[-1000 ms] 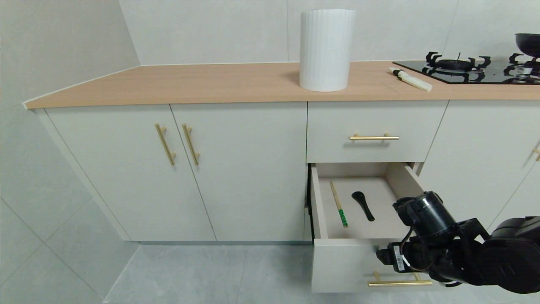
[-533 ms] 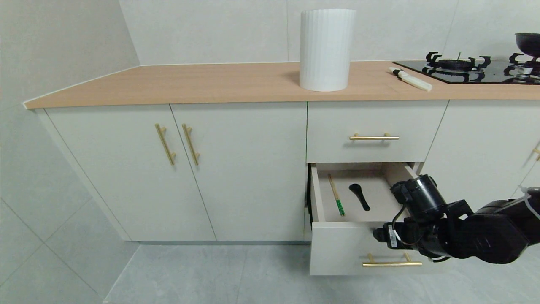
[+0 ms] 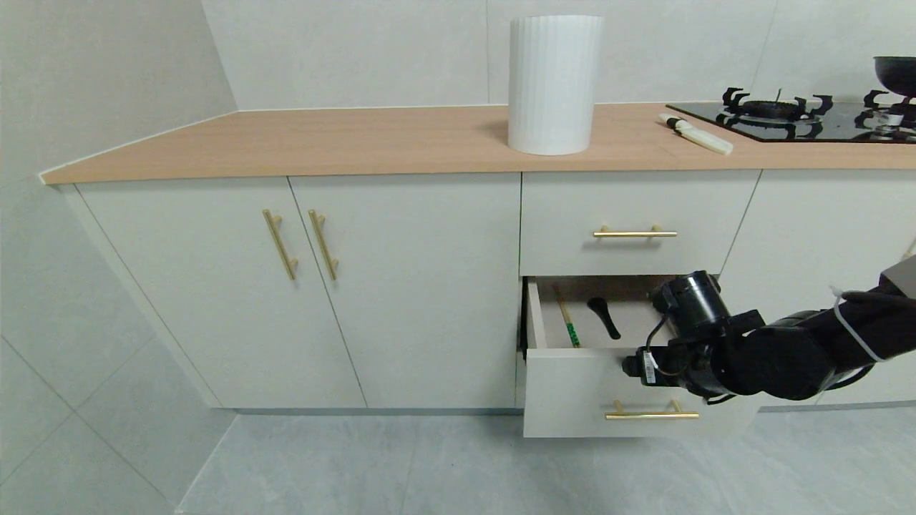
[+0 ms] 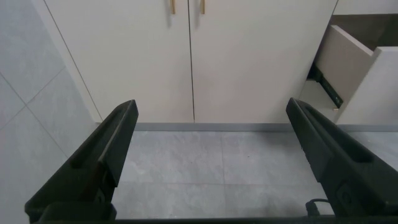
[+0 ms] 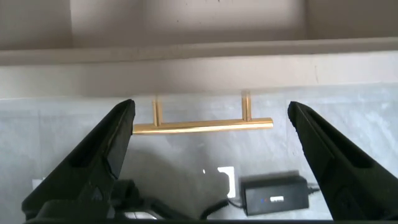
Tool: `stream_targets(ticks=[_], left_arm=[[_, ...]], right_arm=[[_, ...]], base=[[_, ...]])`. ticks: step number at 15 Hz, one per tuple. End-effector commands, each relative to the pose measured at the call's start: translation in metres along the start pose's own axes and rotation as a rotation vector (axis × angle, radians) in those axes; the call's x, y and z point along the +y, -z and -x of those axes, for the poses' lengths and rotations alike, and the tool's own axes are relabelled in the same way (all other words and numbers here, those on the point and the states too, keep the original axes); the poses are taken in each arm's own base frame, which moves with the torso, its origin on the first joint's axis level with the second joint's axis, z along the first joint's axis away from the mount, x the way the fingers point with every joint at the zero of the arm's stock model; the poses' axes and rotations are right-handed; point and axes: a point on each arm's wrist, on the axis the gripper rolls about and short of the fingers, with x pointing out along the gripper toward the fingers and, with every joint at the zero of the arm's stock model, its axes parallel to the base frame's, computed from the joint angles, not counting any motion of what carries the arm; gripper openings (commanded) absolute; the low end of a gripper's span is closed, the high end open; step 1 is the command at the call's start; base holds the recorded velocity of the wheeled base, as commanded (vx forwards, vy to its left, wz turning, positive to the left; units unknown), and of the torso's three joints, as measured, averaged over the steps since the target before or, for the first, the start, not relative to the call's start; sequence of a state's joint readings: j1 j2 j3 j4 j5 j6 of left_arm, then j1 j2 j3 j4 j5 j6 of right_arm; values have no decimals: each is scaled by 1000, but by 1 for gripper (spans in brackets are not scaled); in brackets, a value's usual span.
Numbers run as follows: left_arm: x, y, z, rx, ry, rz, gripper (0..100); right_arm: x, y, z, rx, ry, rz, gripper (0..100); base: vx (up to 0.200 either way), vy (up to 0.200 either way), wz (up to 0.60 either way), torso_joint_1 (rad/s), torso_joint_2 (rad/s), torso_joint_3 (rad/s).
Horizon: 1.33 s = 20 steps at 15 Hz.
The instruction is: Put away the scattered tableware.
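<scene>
Right gripper (image 5: 211, 112): fingers (image 5: 99, 155) spread wide, nothing held between them. Beyond the fingertips, and spanning most of the gap between them, is the slim gold bar handle (image 5: 202, 127) of the lower pale-grey drawer (image 3: 572, 390). Contact between fingers and handle cannot be made out.

The drawer stands partly open. Inside it, behind the drawer front from the right fingers, lie a pair of light wooden chopsticks with green ends (image 3: 569, 329) and, just beside them, a black plastic spoon (image 3: 603, 318). The two lie apart, roughly parallel.

Left gripper (image 4: 211, 106): fingers also parted and holding nothing. Ahead of its tips are the grey tiled floor (image 4: 205, 168) and two closed pale cabinet doors (image 4: 186, 50) with gold handles. The open drawer's side is off to one side of the fingers.

Surface, well above both grippers: a light wooden countertop (image 3: 358, 143). It carries a tall white ribbed cylinder (image 3: 552, 84), a cream knife-shaped item with a dark band (image 3: 695, 134), and a black glass gas hob (image 3: 787, 114) with a black pot (image 3: 896, 71).

A closed upper drawer (image 3: 633, 250) sits directly above the open one. The walls are pale grey tile (image 3: 358, 50).
</scene>
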<state>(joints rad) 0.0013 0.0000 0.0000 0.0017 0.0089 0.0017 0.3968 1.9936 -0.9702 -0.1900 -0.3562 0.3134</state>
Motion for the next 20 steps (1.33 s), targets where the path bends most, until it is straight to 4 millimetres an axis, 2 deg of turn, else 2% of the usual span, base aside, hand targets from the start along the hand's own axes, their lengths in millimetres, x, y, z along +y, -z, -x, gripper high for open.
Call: stream_targets(ticks=[1, 5, 10, 12, 15, 20], left_arm=[[0, 0, 0, 0, -1, 0, 100], [0, 0, 0, 0, -1, 0, 100], [0, 0, 0, 0, -1, 0, 100], [0, 0, 0, 0, -1, 0, 100], [0, 0, 0, 0, -1, 0, 100], [0, 0, 0, 0, -1, -1, 100]], right_arm=[[5, -5, -12, -7, -1, -4, 100], [9, -19, -29, -33, 0, -2, 100], [11, -36, -38, -71, -20, -1, 100], [5, -45, -47, -88, -8, -17, 100], [1, -49, -55, -90, -16, -9, 100], [-16, -56, -85, -134, -3, -67, 100]], base=[[0, 0, 0, 0, 0, 0], [0, 0, 0, 0, 0, 0], [0, 0, 0, 0, 0, 0], [0, 0, 0, 0, 0, 0], [0, 0, 0, 0, 0, 0], [0, 0, 0, 0, 0, 0]])
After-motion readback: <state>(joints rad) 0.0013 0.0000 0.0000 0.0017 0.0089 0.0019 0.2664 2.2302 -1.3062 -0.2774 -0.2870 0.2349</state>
